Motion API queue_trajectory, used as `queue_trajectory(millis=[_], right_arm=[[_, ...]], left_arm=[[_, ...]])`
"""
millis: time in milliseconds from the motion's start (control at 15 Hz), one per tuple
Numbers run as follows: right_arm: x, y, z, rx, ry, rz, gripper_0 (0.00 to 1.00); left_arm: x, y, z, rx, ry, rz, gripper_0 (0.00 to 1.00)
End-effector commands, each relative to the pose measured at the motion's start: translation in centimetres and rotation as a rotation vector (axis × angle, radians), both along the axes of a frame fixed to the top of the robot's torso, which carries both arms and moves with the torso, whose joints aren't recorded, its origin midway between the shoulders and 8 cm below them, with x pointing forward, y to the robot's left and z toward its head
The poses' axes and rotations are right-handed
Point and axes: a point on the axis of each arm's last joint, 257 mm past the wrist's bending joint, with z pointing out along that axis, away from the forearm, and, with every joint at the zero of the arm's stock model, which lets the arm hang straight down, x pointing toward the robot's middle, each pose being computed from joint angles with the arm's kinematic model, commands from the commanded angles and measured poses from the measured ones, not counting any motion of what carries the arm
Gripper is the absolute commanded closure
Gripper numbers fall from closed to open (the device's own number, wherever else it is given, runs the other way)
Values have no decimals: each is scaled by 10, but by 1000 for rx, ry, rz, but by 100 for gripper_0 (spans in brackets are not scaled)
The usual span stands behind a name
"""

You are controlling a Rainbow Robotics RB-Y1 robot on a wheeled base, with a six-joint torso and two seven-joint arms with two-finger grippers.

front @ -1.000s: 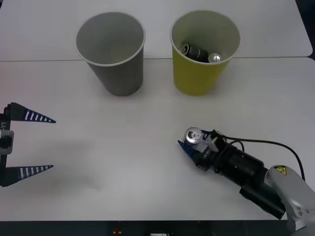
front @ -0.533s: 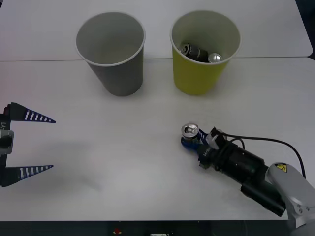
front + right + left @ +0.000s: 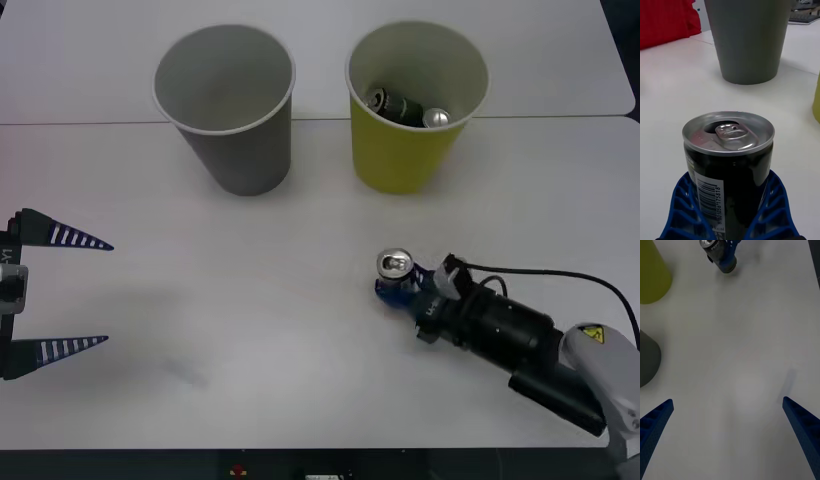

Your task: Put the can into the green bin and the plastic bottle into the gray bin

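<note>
Two blue ribbed fingers of the right gripper (image 3: 403,290) clamp the small dark drink can (image 3: 393,266), upright on the white table (image 3: 250,300). Judging by this, the grasp is done; next comes lifting it over the yellow-green cup-shaped bin (image 3: 415,100). Left gripper (image 3: 75,292) waits, jaws wide.

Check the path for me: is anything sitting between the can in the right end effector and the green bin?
Nothing visible. The right end effector is shut on the can, and only bare table lies between it and the green bin. The gray bin stands off to the left. The left end effector waits open, far left.
</note>
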Motion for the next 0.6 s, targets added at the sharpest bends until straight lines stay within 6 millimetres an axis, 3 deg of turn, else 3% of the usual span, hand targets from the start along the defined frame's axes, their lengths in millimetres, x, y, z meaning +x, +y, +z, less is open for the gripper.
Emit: queue_trajectory(millis=[67,600], right_arm=[[-10,-5,16,30,43,27,100],[-49,-20,82,54,216,-8,100]], left_arm=[[0,0,0,0,0,0,0],[0,0,0,0,0,0,0]])
